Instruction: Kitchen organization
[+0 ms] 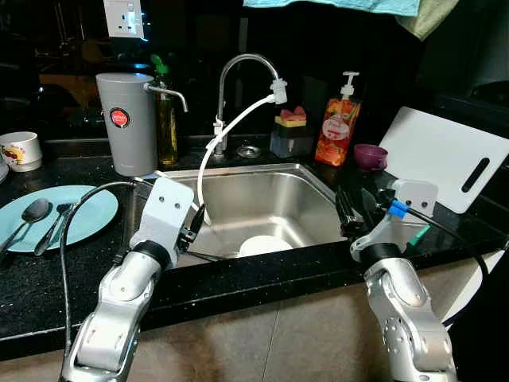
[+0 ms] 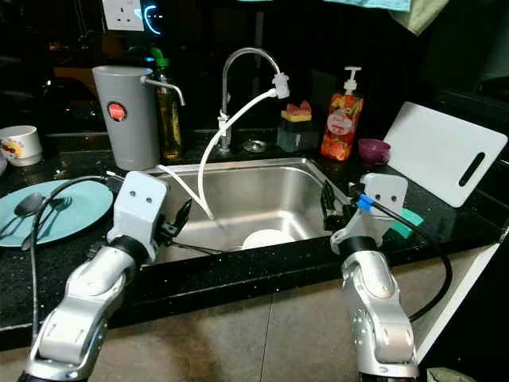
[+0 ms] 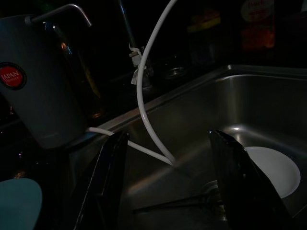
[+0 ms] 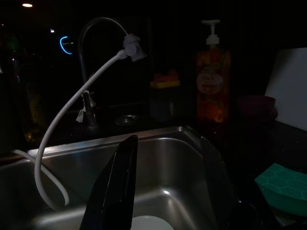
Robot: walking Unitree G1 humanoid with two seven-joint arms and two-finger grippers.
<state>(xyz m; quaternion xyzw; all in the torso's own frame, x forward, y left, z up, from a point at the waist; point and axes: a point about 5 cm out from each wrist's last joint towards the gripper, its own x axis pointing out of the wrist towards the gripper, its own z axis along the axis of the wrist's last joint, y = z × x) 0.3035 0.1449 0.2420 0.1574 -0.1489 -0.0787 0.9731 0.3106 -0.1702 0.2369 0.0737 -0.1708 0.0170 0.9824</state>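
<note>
flanking the steel sink, left gripper spread, right gripper spread, white plate inside, white hose dangling between

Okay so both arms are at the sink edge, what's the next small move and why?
Probably lower the left gripper toward the white plate on the sink floor: its fingers are open and empty, and the plate lies off to the right. Watch the white hose.

"JAPAN" on grey canister's red badge
</note>
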